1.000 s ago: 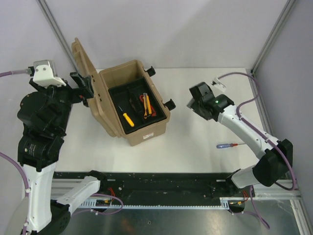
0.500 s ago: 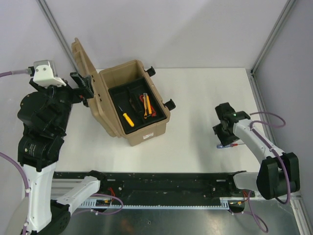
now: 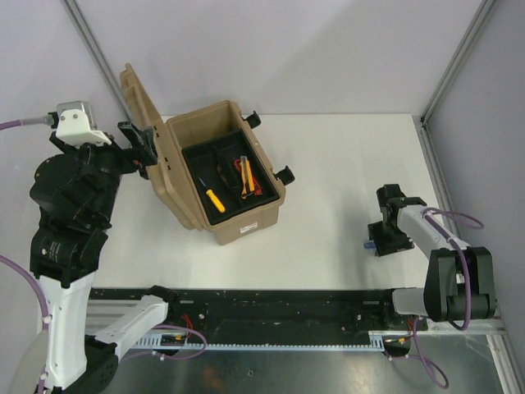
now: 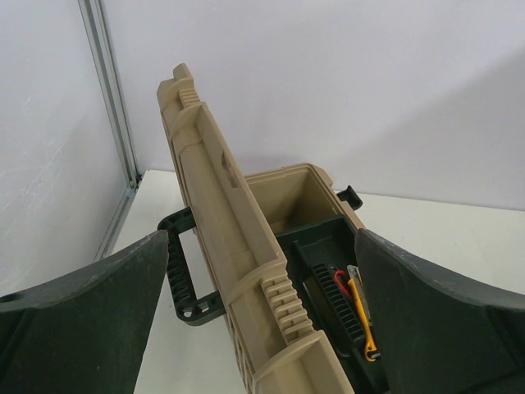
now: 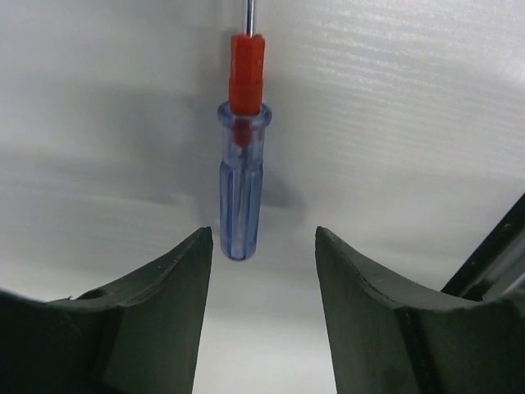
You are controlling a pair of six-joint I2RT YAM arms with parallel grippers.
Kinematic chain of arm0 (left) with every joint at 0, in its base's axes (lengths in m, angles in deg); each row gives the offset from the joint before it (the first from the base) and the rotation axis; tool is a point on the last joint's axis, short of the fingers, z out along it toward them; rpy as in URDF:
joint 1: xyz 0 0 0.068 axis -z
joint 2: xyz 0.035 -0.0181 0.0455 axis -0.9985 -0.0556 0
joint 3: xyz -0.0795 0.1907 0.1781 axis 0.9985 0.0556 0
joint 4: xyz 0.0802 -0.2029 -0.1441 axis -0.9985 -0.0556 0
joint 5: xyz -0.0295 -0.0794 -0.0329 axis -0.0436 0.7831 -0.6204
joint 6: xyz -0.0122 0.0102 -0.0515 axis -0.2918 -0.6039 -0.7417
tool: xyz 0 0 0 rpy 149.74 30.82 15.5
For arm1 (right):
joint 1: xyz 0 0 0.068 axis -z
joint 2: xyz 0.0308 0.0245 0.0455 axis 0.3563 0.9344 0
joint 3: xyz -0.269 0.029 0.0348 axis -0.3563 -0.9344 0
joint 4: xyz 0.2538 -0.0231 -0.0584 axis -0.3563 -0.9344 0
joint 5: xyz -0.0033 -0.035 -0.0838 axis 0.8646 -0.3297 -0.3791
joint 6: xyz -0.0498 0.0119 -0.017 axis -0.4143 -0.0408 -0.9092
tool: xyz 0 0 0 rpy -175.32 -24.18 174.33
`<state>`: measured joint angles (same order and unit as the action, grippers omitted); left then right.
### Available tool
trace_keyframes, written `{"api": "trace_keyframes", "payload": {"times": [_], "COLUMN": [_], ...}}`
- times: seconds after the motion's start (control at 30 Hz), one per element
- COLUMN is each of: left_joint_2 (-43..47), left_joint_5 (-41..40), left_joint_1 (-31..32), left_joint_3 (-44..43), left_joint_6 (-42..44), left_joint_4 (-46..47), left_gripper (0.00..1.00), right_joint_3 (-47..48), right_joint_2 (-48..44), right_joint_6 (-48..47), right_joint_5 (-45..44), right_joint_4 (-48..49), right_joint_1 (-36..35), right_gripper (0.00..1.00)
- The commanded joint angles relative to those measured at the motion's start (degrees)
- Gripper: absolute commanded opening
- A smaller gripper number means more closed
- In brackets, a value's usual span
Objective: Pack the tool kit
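The clear-blue-handled, red-collared screwdriver (image 5: pixel 242 176) lies straight ahead of the right gripper (image 5: pixel 262 238), shaft pointing to twelve o'clock, butt just between the spread, empty fingertips. Seen from above, the open tan ribbed-plastic tool kit (image 3: pixel 246 220) sits well apart at ten o'clock.

The screwdriver (image 5: pixel 241 176) is cut off at top — overhead, the right gripper (image 3: pixel 378 240) seemingly covers it.

No legible text, brand, number or sign found. The small label (image 3: pixel 246 229) on the front wall of the tool kit (image 3: pixel 267 214) is too small to read.
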<state>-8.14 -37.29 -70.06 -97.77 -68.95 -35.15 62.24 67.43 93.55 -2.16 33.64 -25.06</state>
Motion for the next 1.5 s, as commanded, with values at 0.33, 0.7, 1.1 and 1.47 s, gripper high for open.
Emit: {"api": "trace_keyframes", "payload": {"times": [0.33,0.7,1.1,1.47], "left_joint_2": [0.7,0.2,-0.8,-0.2], "left_joint_5": [-1.5,-1.1,0.2,1.0], "left_joint_1": [0.3,0.4,0.3,0.3], "left_joint_3": [0.1,-0.5,-1.3,-1.5], "left_joint_6": [1.0,1.1,0.2,-0.4], "left_joint_4": [1.6,1.5,1.6,1.6], "left_gripper": [0.99,1.0,1.0,1.0], "right_joint_3": [-1.3,-0.8,20.8,35.8], "right_joint_2": [8.6,3.7,-5.4,5.1], "right_joint_6": [-4.9,-7.4,-25.2,-58.2], "right_joint_5": [2.4,0.6,-16.5,-0.7], "right_joint_4": [8.1,9.7,17.5,36.6], "right_joint_1": [3.1,2.4,-21.1,-42.5], "right_gripper": [0.4,0.0,0.0,0.0]}}
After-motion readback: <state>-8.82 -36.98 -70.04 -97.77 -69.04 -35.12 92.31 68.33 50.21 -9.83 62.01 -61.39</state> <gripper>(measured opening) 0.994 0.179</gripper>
